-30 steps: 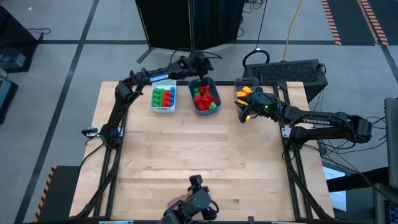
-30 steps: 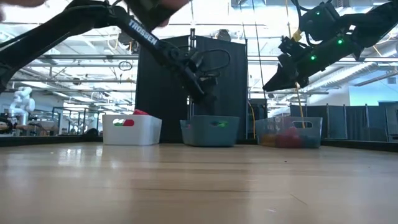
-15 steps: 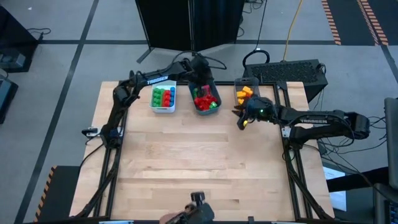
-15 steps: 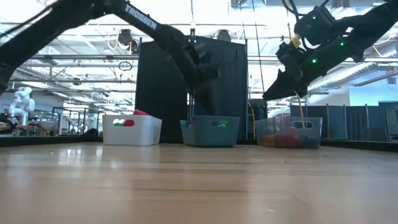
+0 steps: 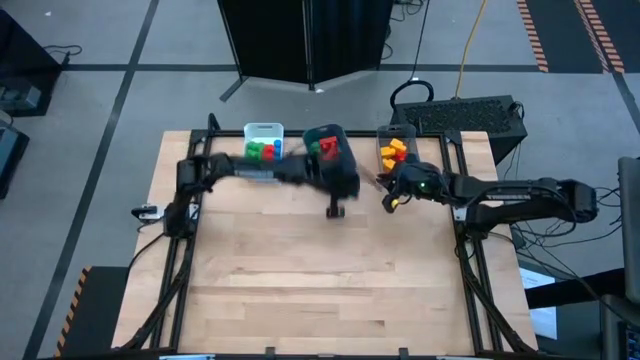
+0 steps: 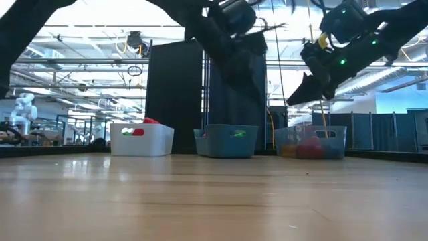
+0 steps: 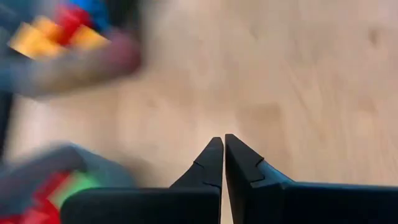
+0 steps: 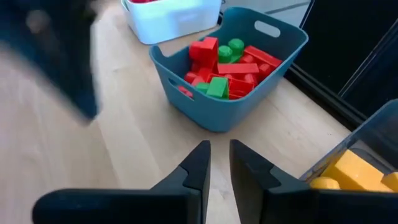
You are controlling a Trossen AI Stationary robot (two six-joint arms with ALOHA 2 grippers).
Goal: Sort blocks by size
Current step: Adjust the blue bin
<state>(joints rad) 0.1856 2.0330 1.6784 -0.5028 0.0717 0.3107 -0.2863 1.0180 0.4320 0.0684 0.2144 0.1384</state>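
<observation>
The blocks lie in three bins along the table's far edge. Green, blue and red ones are in the white bin (image 5: 262,148). Red and green ones are in the teal bin (image 8: 227,65). Yellow and orange ones are in the clear bin (image 5: 394,150). My left gripper (image 7: 222,149) is shut and empty, above bare table just near the teal bin (image 5: 336,206). My right gripper (image 8: 219,155) is empty with its fingers a narrow gap apart. It is raised above the table between the teal and clear bins (image 5: 386,198).
The wooden table (image 5: 320,270) shows bare wood over its middle and near half. My left arm (image 5: 250,172) reaches across in front of the white and teal bins. A dark cabinet (image 5: 300,40) stands beyond the far edge.
My left gripper has swung quickly from above the far side of the teal bin toward the near edge and stands over bare table in front of it. My right gripper has drifted a little toward the near edge. A dark object at the near edge has left the view.
</observation>
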